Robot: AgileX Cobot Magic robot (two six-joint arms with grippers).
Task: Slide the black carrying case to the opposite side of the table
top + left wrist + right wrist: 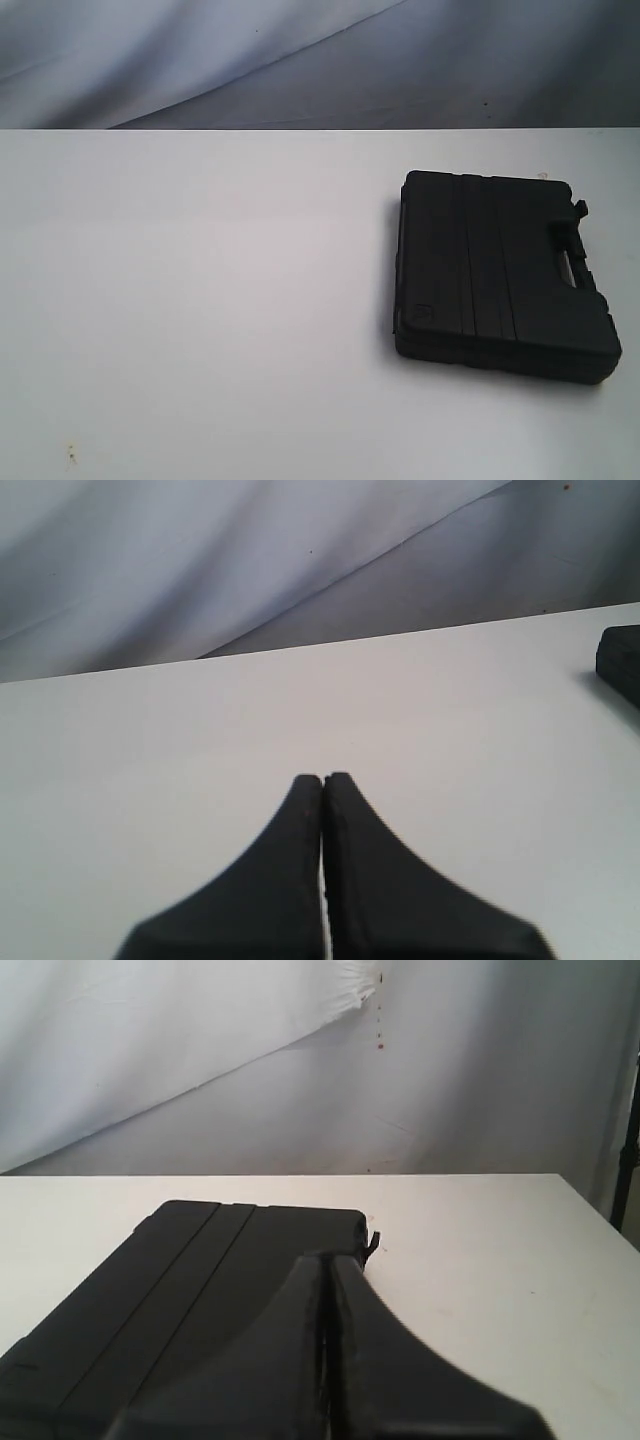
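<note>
The black carrying case (500,272) lies flat on the white table (200,300), on the right side of the exterior view, its handle toward the right edge. Neither arm shows in that view. In the right wrist view my right gripper (326,1260) is shut with nothing in it and is held up short of the case (190,1290), pointing toward it. My left gripper (322,779) is also shut and empty, above bare table (200,740). Only a corner of the case (620,660) shows in the left wrist view, far off to one side.
A grey-white cloth backdrop (300,60) hangs behind the table's far edge. A small speck (71,457) marks the tabletop at the near left. A dark stand pole (628,1150) rises past the table's edge in the right wrist view.
</note>
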